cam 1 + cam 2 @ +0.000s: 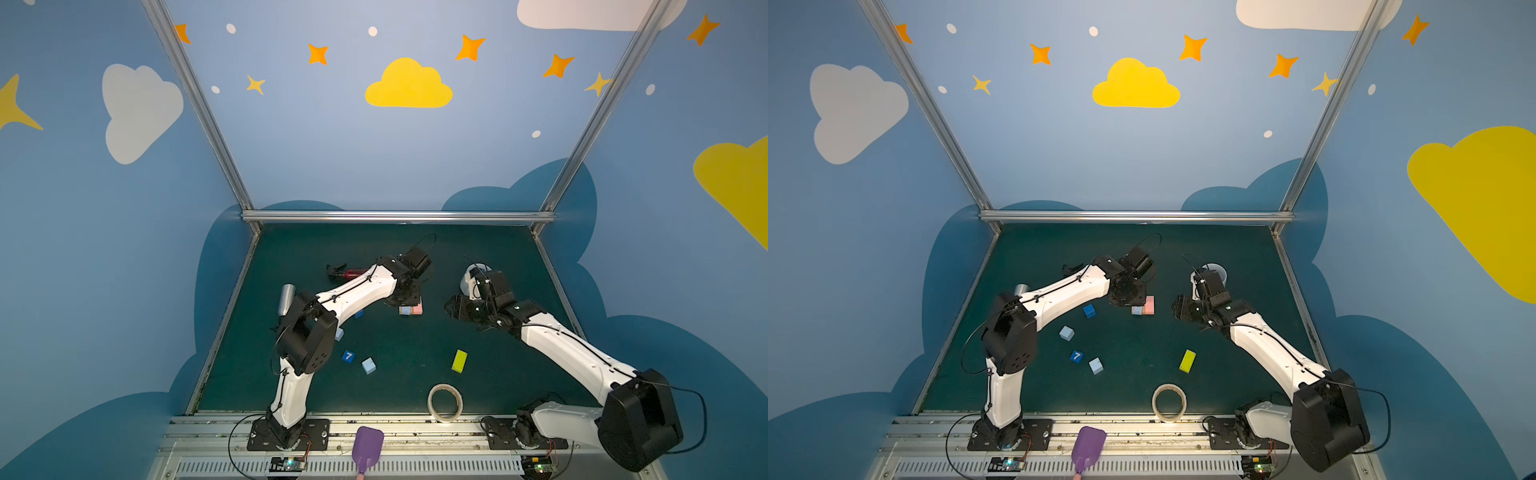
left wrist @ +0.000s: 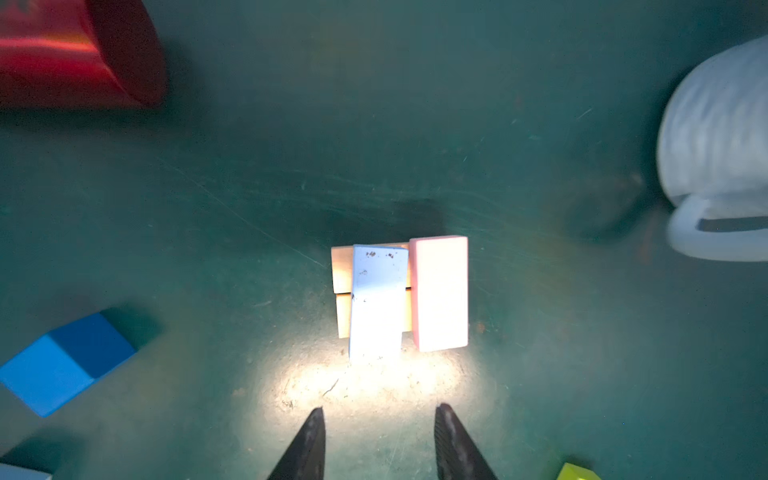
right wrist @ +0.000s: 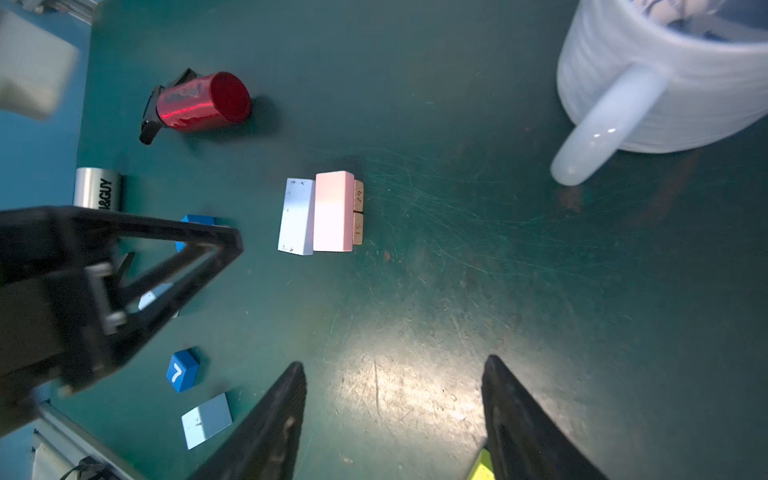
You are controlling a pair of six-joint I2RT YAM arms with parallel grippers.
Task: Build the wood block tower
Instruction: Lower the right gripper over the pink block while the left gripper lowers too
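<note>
Status: light-blue block (image 2: 377, 303) lies touching pink block (image 2: 439, 293), both atop orange blocks (image 2: 341, 270) on tabletop (image 2: 540, 374). I see left claw (image 2: 378, 409) near pink block, parted, empty; right claw (image 3: 392, 361) farther off, wide, empty.

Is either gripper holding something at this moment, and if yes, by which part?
Nothing is held. The left gripper has open, empty jaws near the light-blue block; the right gripper also has open, empty jaws.

Red bottle (image 3: 199, 104), white mug (image 3: 665, 104), tape roll (image 1: 445, 417)
</note>
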